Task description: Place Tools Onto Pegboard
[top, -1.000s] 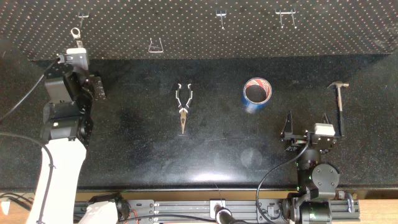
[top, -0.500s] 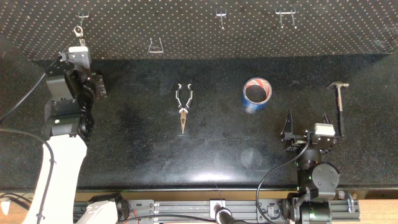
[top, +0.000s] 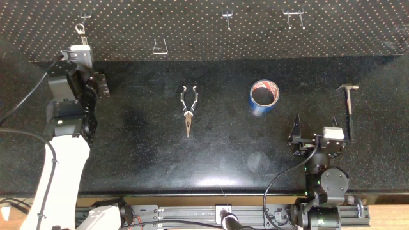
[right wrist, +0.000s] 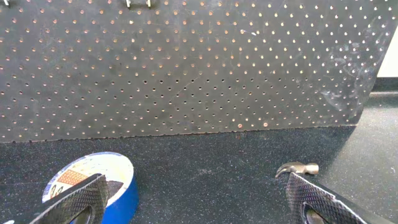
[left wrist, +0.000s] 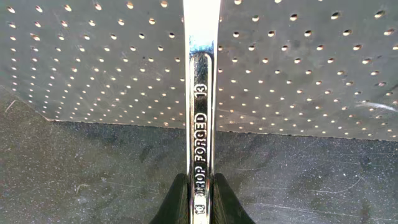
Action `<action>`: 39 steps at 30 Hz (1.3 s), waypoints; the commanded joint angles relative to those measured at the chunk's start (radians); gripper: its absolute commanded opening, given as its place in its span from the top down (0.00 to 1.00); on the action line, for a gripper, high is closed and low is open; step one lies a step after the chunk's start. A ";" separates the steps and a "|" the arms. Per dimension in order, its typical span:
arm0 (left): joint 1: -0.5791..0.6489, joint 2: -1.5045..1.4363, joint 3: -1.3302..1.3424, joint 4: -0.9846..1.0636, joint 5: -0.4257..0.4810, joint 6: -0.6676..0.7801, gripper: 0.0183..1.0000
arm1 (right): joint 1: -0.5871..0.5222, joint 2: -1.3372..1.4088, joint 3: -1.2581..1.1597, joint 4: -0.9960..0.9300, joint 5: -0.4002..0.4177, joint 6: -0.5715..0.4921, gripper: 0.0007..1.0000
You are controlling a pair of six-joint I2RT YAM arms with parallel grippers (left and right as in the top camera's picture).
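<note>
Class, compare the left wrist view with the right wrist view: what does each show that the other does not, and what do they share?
Left wrist view, not the right: a shiny steel wrench, clamped in the left gripper. Right wrist view, not the left: a blue roll of tape, a steel-headed hammer, a metal hook and the open right gripper. Both: the perforated grey pegboard and the black tabletop.

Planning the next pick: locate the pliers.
In the top view, the pliers lie flat on the table's middle, just left of the blue tape roll.
</note>
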 commanded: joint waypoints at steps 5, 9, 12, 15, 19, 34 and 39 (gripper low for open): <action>0.000 0.026 0.035 0.024 0.011 -0.013 0.99 | -0.005 -0.007 -0.006 -0.002 -0.009 -0.017 0.06; -0.001 0.032 0.035 0.041 0.011 -0.013 0.99 | -0.005 -0.007 -0.006 -0.002 -0.009 -0.017 0.06; -0.001 0.041 0.035 0.053 0.011 -0.013 0.99 | -0.005 -0.007 -0.006 -0.002 -0.009 -0.017 0.06; -0.001 0.053 0.036 0.069 0.029 -0.013 0.99 | -0.005 -0.007 -0.006 -0.002 -0.009 -0.017 0.06; -0.003 0.058 0.038 0.083 0.029 -0.013 0.99 | -0.005 -0.007 -0.006 -0.002 -0.009 -0.017 0.06; -0.037 0.079 0.038 0.101 -0.029 -0.010 0.99 | -0.005 -0.007 -0.006 -0.002 -0.009 -0.017 0.06; -0.032 0.078 0.038 0.101 -0.028 -0.011 0.99 | -0.005 -0.007 -0.006 -0.002 -0.009 -0.017 0.06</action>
